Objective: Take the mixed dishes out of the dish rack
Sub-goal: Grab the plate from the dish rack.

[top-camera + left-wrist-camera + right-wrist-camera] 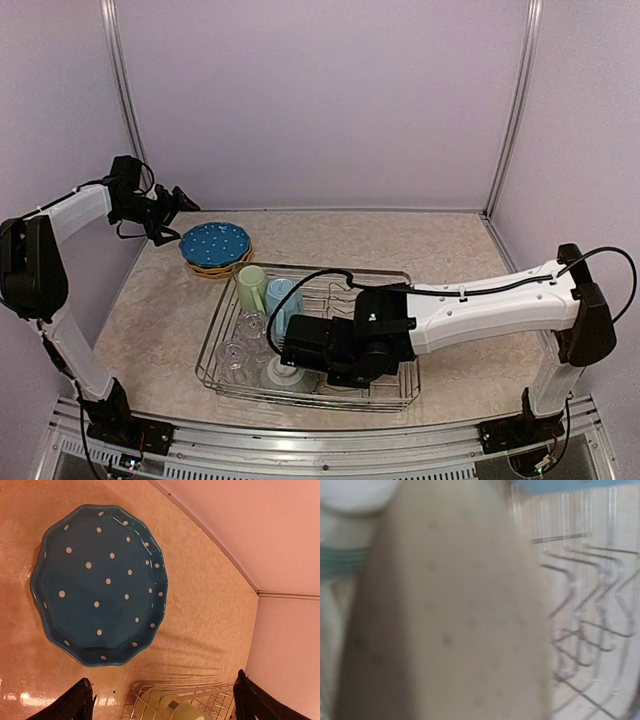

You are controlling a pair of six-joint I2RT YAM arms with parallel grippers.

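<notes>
The dish rack (405, 398) stands mid-table, and its back-left corner also shows in the left wrist view. It holds a pale green mug (251, 285) (187, 711), a light blue mug (283, 300), clear glasses (249, 324) and a pale grey-green bowl (280, 376). My right gripper (298, 350) reaches down into the rack beside the bowl. A cream speckled plate (450, 610) fills the right wrist view and hides the fingers. The blue dotted plate (215, 243) (97, 582) lies on yellow plates (216, 269) left of the rack. My left gripper (183, 206) (165, 700) hovers open above it, holding nothing.
Upright rack prongs (585, 630) stand just right of the cream plate. The enclosure's back wall and its metal corner posts (122, 90) close in the table. The left arm's elbow is near the left wall.
</notes>
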